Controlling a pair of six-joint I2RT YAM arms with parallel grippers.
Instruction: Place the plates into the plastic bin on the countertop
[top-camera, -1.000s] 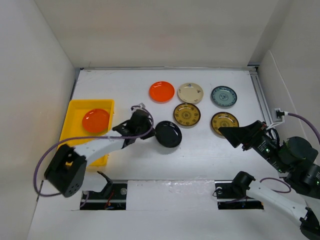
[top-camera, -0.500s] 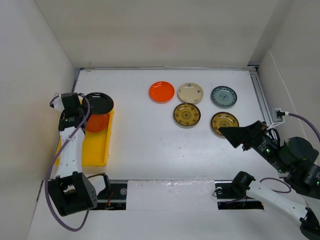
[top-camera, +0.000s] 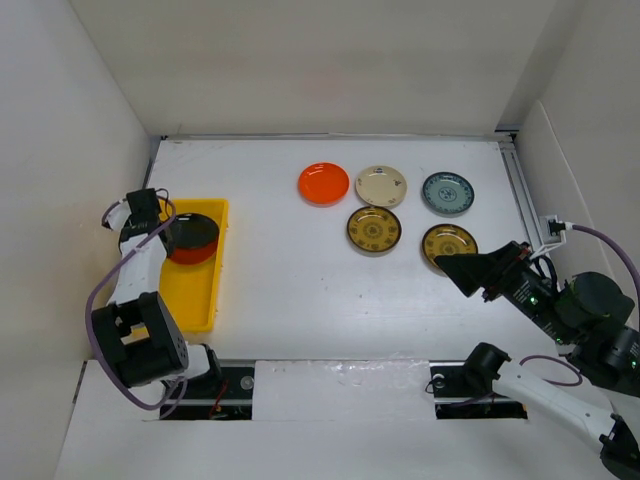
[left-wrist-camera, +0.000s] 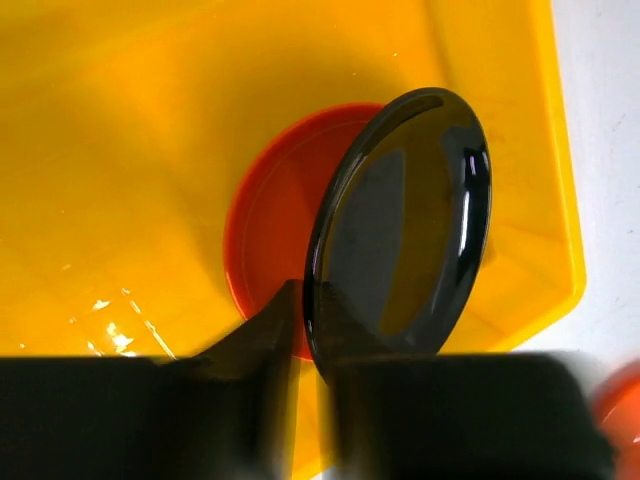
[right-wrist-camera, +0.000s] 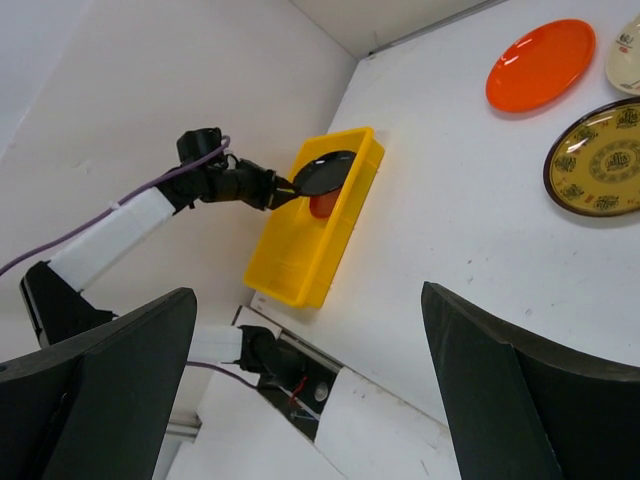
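My left gripper is shut on the rim of the black plate and holds it tilted over an orange plate that lies in the yellow bin. The left wrist view shows the black plate pinched on edge above the orange plate. On the countertop lie an orange plate, a cream plate, a teal-grey plate and two brown-gold plates. My right gripper is open and empty, raised near the right brown-gold plate. No lime green plate is in view.
White walls close in the countertop on the left, back and right. A rail runs along the right edge. The bin's near half holds nothing.
My left arm has carried the black plate from the middle of the countertop to the bin and lowered it over the orange plate. The right arm has not moved.
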